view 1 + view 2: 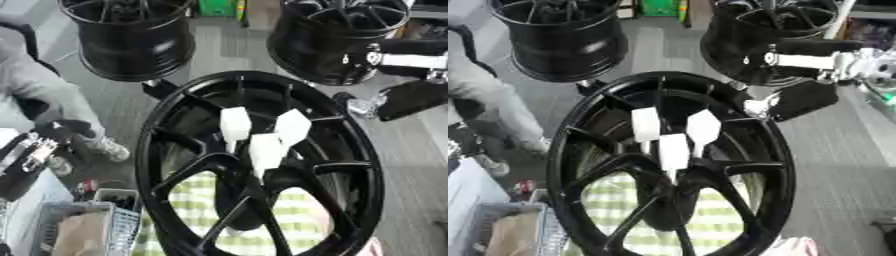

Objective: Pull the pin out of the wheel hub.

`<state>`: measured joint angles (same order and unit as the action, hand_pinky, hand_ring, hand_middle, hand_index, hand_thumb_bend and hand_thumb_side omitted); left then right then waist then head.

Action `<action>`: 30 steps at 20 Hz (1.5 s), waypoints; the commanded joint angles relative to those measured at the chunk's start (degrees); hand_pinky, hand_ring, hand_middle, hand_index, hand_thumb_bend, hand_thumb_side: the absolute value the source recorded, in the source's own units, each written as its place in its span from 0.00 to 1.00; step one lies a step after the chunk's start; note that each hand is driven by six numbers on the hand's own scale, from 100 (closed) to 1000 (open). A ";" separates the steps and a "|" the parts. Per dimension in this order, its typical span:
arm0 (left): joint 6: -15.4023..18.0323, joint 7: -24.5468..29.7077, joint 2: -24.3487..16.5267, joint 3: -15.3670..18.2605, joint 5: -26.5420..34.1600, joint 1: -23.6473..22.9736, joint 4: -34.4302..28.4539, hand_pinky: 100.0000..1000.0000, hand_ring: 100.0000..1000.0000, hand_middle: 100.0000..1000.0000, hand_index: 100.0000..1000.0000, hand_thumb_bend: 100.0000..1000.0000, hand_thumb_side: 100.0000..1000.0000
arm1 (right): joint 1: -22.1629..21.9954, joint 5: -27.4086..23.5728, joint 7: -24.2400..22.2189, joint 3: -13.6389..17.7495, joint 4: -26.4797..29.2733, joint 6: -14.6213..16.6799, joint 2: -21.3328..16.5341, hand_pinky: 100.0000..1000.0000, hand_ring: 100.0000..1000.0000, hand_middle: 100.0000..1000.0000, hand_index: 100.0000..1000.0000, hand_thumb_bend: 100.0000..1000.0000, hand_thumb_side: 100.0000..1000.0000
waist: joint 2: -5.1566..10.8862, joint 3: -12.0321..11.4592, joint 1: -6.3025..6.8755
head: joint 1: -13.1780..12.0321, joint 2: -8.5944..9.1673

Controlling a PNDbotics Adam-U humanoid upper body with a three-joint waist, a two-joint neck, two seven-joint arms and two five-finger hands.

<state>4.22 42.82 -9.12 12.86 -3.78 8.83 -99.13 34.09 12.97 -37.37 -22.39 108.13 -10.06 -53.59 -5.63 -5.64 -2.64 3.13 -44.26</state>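
Three white pins (265, 150) stick up from the middle of a big black wheel hub (346, 150). The wheel hub stands tilted in front of the camera, over a green and white checked cloth (293, 210). The right arm (807, 61) comes in from the upper right, black with a silver part. Its right hand (798, 100) hangs by the wheel hub's top right rim, well apart from the pins. Its fingers are open. Two more black wheels (131, 40) stand behind on the floor.
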 commanded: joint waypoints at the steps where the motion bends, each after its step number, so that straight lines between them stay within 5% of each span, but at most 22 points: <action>1: 0.14 0.27 -1.48 -0.26 0.11 0.76 -0.72 0.51 0.46 0.63 0.78 0.00 0.79 | 1.99 2.66 -2.59 -0.59 -0.76 1.62 0.28 0.79 0.81 0.89 0.97 0.00 0.47 | 0.73 0.00 0.04 | 0.38 0.15; 15: 0.21 0.53 -1.47 -0.38 0.06 0.68 -0.71 0.51 0.46 0.63 0.78 0.00 0.79 | 4.92 7.82 -12.57 -3.85 -5.39 6.18 4.15 0.83 0.84 0.90 1.00 0.09 0.38 | 0.64 -0.06 -0.06 | 0.94 0.15; 30: 0.28 0.79 -1.43 -0.55 0.01 0.62 -0.67 0.51 0.46 0.63 0.78 0.00 0.79 | 8.75 12.13 -13.19 -5.01 -14.39 8.14 9.74 0.82 0.83 0.89 0.99 0.08 0.39 | 0.59 -0.37 -0.08 | 1.61 0.15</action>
<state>4.45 43.39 -9.52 12.53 -3.78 8.82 -99.00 41.62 24.59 -50.51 -27.83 94.31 -2.28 -43.35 -5.64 -5.99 -2.90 4.56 -44.26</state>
